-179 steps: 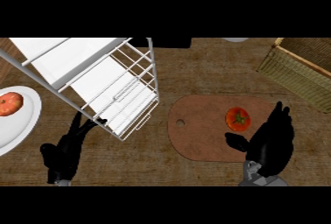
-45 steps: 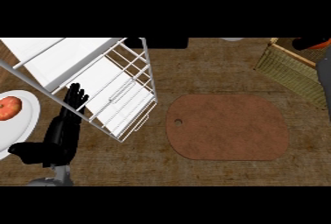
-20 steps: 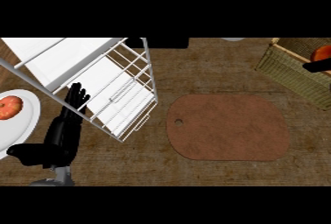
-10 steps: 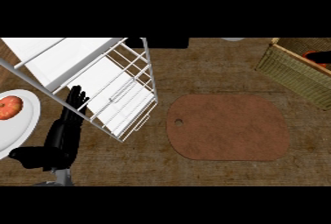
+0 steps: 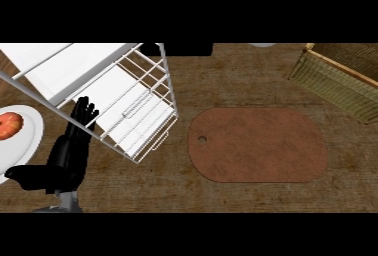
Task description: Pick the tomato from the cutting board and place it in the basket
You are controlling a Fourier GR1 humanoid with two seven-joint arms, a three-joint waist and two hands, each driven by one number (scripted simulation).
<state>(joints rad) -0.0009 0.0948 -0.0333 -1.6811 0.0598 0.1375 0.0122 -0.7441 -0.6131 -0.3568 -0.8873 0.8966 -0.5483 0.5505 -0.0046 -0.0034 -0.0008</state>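
Observation:
The brown cutting board lies bare on the counter, with nothing on it. At the upper right corner stands the woven basket, cut off by the view's edge; only part of its inside shows and I see no tomato anywhere. My left hand rests open at the lower left, fingers straight and pointing up beside the white wire rack. The right hand shows nowhere in the head view.
A white wire dish rack fills the upper left. At the left edge a white plate holds an orange-red fruit. A dark object and a pale rim sit at the far edge.
The right hand with the tomato, seen over the basket at the upper right a moment ago, has gone out of view. The left hand has stayed put.

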